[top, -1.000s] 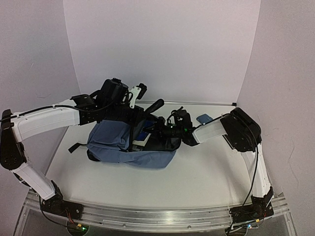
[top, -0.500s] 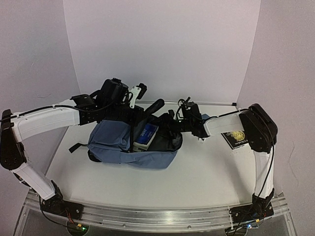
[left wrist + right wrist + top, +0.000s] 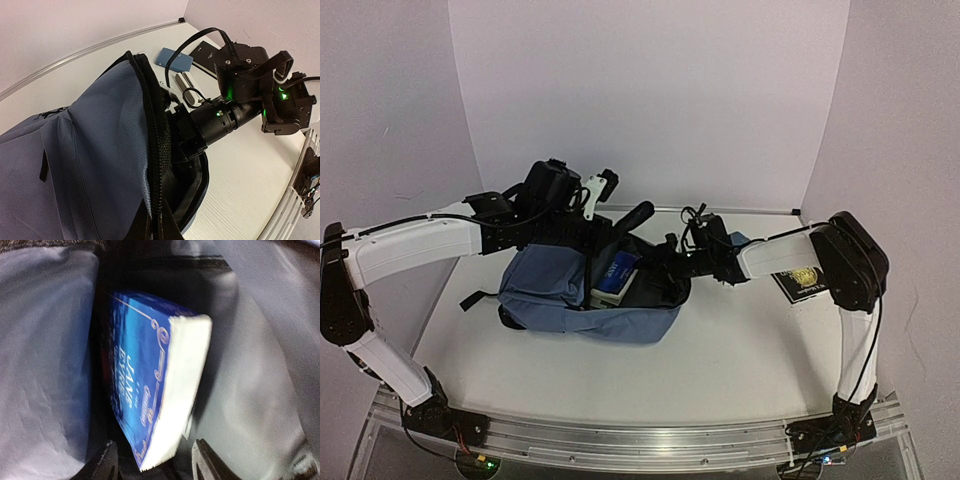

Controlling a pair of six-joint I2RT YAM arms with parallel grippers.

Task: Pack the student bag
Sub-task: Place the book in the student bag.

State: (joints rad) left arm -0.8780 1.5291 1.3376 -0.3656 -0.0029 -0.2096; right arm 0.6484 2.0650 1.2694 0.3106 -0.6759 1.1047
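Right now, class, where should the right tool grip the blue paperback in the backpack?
Pinch the blue paperback book across its thickness at the near end, through the slate-blue fabric backpack's mouth from the right; that end faces the right tool.

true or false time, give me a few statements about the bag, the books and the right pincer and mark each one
The blue book lies inside the student bag. True.
The right pincer is clamped on the blue book. False: its fingers stand apart, either side of the book's near end.
A black book with a gold emblem lies on the table outside the bag. True.
The bag's main compartment is zipped shut. False: it gapes open.
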